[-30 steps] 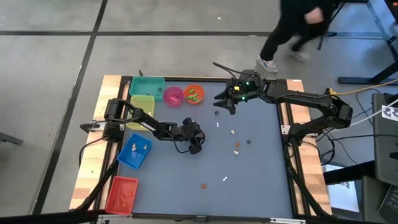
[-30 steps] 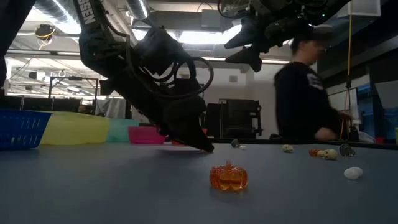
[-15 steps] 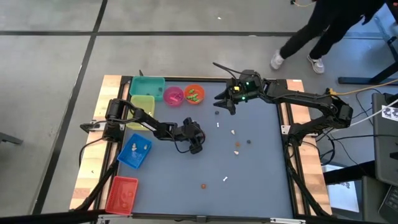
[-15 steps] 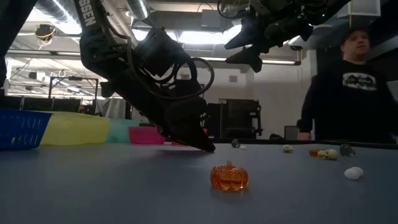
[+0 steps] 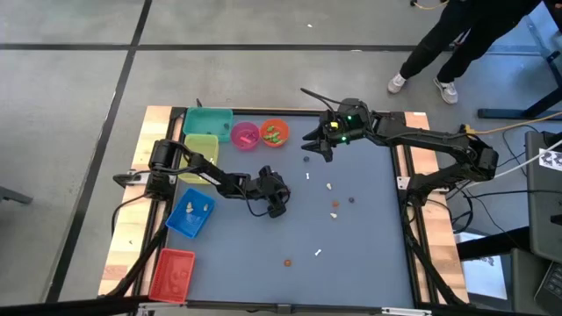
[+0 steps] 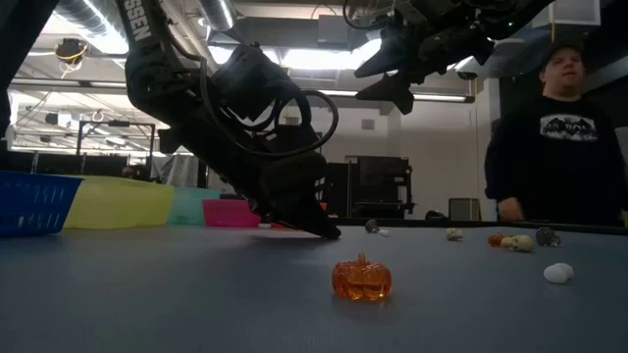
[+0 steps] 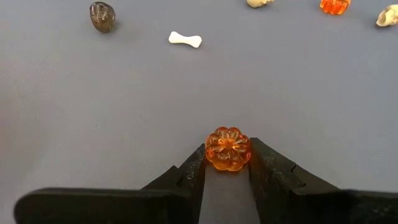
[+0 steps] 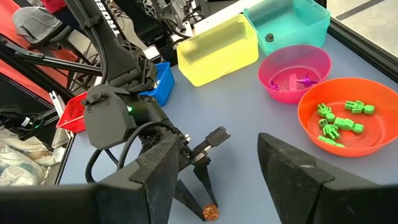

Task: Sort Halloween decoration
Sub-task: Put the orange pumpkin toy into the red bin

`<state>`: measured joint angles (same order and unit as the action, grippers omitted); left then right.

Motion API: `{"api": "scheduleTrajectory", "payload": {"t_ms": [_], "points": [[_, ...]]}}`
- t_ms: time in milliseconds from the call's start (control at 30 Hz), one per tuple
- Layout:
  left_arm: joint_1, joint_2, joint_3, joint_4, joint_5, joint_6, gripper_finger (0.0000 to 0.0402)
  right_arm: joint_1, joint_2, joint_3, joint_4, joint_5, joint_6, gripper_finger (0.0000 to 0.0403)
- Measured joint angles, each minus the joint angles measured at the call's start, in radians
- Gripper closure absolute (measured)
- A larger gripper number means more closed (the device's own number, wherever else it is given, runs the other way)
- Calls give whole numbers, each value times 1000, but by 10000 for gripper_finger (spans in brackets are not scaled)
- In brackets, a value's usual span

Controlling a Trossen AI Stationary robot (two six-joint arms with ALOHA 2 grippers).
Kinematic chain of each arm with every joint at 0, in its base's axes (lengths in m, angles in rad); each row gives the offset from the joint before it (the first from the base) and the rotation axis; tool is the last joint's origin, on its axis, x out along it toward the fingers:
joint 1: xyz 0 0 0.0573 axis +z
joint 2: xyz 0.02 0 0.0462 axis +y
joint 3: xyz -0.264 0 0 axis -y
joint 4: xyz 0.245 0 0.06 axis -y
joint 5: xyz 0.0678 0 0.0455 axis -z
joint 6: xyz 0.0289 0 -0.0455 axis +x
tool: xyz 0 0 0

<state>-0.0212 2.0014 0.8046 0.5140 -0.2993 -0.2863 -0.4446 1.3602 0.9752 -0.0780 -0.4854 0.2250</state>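
1. The left gripper point(image 7: 227, 167) is down at the grey tabletop point(image 5: 351, 254) near its middle, its jaws set on either side of a small orange pumpkin point(image 7: 227, 149) and touching it on both flanks.
2. The same pumpkin point(image 8: 210, 213) shows in the right wrist view, at the tips of the left gripper point(image 8: 205, 202), resting on the tabletop.
3. The right gripper point(image 5: 314, 146) hangs above the far edge of the tabletop near the bowls, jaws spread wide and holding nothing.
4. Loose Halloween decoration pieces lie ahead of the left gripper: a white bone point(image 7: 185, 40), a dark rounded trinket point(image 7: 102, 16) and a second orange pumpkin point(image 7: 334, 5).
5. From above, more small pieces are scattered over the right half of the tabletop, among them an orange one point(image 5: 286, 262) and a white one point(image 5: 318, 253) near the front edge.
6. In the low view an orange pumpkin point(image 6: 361, 278) sits alone on the near tabletop, with a white piece point(image 6: 557, 273) off to its right.
7. Along the far left stand a teal bin point(image 5: 208, 121), a yellow bin point(image 5: 200, 147), a pink bowl point(image 5: 245, 134) and an orange bowl point(image 5: 274, 132) holding green figures point(image 8: 339, 118).
8. A blue bin point(image 5: 190, 213) and a red bin point(image 5: 172, 272) sit down the left side.
9. A person point(image 6: 554, 137) in a dark top stands beyond the far edge.
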Motion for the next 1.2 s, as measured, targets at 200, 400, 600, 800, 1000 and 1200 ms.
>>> {"api": "scheduleTrajectory", "payload": {"t_ms": [200, 400, 600, 800, 1000, 1200], "points": [[0, 1, -2, 17, -1, 0, 314, 0, 0, 0, 0, 0, 0, 188], [0, 4, -3, 61, -1, 1, 314, 0, 0, 0, 0, 0, 0, 188], [0, -10, -4, 81, 0, 3, 315, 0, 0, 0, 0, -1, 0, 188], [0, -38, -3, 134, -1, 3, 315, 0, 0, 0, -2, -2, 0, 188], [-10, -121, -3, 93, 8, 8, 315, 0, 0, 0, -2, -2, 0, 188], [-50, -303, -1, -76, 73, 6, 315, 0, 0, 0, -2, -2, 0, 188]]}}
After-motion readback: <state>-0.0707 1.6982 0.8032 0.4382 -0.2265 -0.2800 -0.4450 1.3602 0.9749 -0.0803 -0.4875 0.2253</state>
